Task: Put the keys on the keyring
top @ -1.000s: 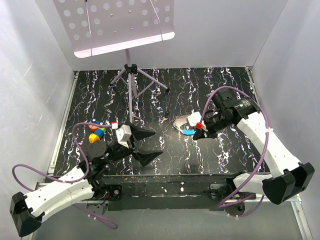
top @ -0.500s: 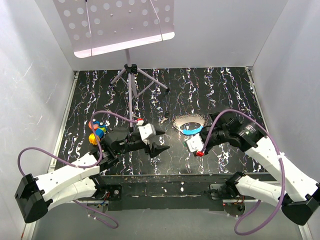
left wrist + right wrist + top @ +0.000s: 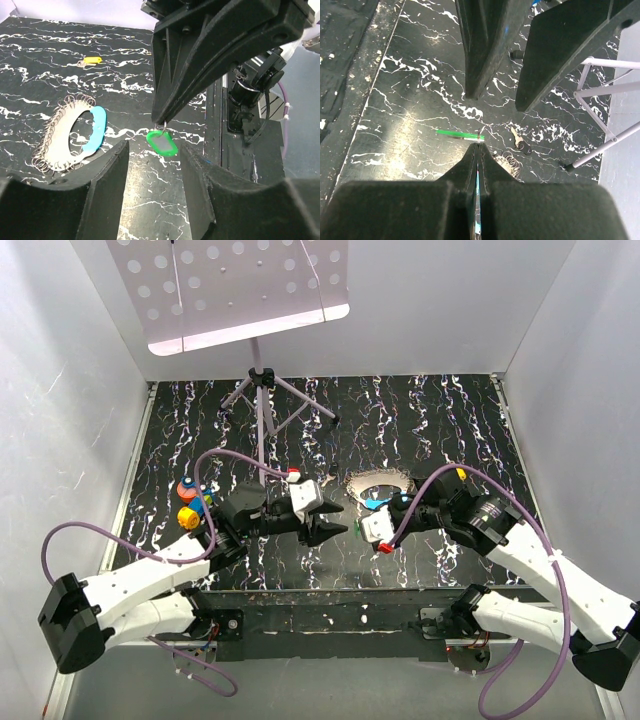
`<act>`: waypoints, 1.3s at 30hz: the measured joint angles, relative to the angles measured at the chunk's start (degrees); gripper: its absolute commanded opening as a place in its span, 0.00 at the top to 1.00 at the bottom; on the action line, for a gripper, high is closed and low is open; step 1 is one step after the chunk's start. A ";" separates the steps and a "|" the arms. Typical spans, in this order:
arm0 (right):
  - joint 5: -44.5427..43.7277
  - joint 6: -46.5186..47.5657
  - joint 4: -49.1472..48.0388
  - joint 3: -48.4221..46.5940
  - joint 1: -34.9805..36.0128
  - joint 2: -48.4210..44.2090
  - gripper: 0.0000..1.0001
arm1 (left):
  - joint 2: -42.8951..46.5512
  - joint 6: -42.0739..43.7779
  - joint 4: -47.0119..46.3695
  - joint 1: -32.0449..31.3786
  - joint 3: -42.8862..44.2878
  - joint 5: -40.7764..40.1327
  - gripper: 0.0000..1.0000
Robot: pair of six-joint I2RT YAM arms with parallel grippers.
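The green-headed key [image 3: 162, 143] hangs by its small ring well above the mat, pinched in the tip of my right gripper [image 3: 162, 120], which is shut. The right wrist view shows that key edge-on [image 3: 457, 134] just beyond the shut right gripper [image 3: 478, 146]. My left gripper [image 3: 155, 167] faces it with jaws apart and nothing between them; the key floats just beyond its fingertips. From above, the left gripper [image 3: 337, 523] and the right gripper [image 3: 366, 527] nearly meet tip to tip. The keyring [image 3: 65, 135], a silvery loop with a light-blue strip [image 3: 95, 127], lies flat on the mat behind them [image 3: 378, 486].
A purple tripod stand [image 3: 262, 390] rises at the back centre. A red, blue and yellow toy sits at the left. A black-headed key [image 3: 519, 140] lies near the keyring, a yellow-headed one [image 3: 90, 60] farther off. White walls enclose the mat.
My left gripper has swung right toward the right one while its jaws narrowed. The right gripper has come away from the keyring, forward and left, staying shut.
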State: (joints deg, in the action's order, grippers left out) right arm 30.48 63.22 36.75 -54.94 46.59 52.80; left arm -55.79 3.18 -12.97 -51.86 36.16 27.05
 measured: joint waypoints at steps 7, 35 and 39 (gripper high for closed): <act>-0.57 -1.70 -1.90 0.48 0.00 -0.04 0.99 | -4.22 0.20 -0.22 0.00 3.04 0.90 0.60; 1.14 -13.03 -14.86 8.76 -0.33 -5.31 0.99 | 1.38 5.86 6.54 0.00 0.79 0.81 0.68; 1.99 -16.55 -19.50 11.17 -0.39 -7.74 0.99 | 3.61 5.05 6.23 0.00 -1.25 0.44 0.73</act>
State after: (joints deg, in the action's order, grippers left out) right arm 32.47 46.68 17.26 -43.77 46.19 45.06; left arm -52.18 8.23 -6.74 -51.86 34.92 27.49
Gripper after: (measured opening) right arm 0.023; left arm 0.304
